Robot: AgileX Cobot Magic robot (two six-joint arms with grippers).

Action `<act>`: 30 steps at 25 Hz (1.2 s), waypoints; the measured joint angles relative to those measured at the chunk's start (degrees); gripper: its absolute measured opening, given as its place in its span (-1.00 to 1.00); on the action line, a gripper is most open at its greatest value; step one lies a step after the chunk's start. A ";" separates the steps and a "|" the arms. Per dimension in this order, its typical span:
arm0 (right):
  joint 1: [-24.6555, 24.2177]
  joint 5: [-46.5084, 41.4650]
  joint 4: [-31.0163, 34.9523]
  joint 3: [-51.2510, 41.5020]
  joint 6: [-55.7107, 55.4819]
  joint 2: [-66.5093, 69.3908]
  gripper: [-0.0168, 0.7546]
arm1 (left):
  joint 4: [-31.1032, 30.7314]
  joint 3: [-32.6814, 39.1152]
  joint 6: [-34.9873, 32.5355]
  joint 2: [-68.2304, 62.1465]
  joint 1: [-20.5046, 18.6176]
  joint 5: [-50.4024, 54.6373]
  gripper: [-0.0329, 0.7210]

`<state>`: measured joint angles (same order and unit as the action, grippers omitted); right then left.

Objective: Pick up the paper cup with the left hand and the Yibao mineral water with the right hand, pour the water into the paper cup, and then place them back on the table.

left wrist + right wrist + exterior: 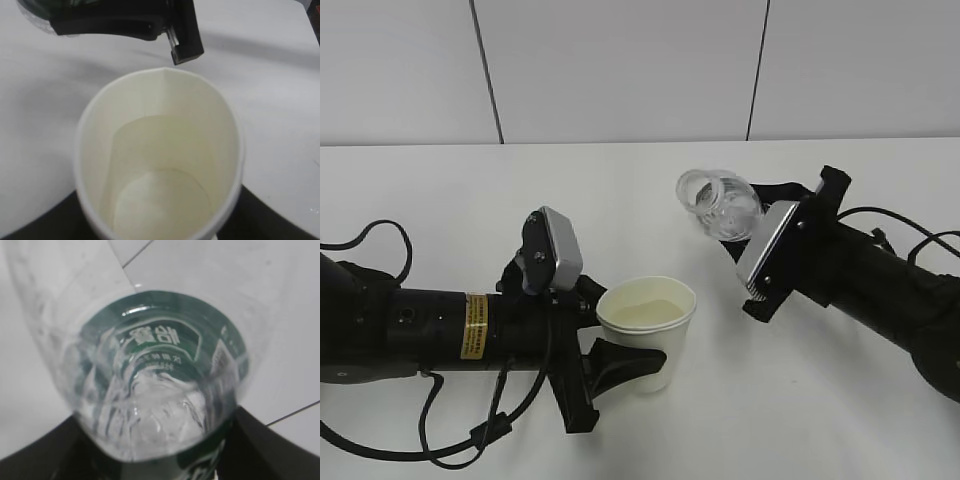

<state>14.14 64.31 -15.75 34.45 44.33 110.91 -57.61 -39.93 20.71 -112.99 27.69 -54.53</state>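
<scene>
I have the paper cup [647, 330] clasped in the left hand [605, 375], its black fingers [620, 362] wrapped round the lower wall, one on each side. The cup stands upright, close over the white desk [440, 190]; I cannot tell whether its base touches the surface. From the left wrist view I look straight down into the cup [160, 160]: there is a pool of clear water in the bottom, with the waterline showing as a curved edge partway up the inner wall, and the upper part of the wall above it looks dry.

The right hand [760, 235] grips the Yibao mineral water [722, 205] round its body, fingers closed against the clear plastic. The bottle is tilted over, lying nearly level, with its open capless neck pointing toward the left hand's side and a little upward. Its mouth sits up and to the right of the cup's rim, apart from it, not over the opening. In the right wrist view the bottle [160, 385] fills the picture between the fingers [272, 445]: the green label band rings the ribbed clear wall, and water droplets cling inside. How much water is left in it I cannot tell.
</scene>
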 joint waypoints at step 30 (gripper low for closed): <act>0.00 0.41 -1.74 0.21 -44.98 6.74 0.12 | 19.87 0.00 -18.64 -2.08 -7.99 -1.96 0.21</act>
<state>14.14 64.72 -17.49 34.67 -0.65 117.65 -37.74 -39.93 2.06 -115.07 19.70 -56.50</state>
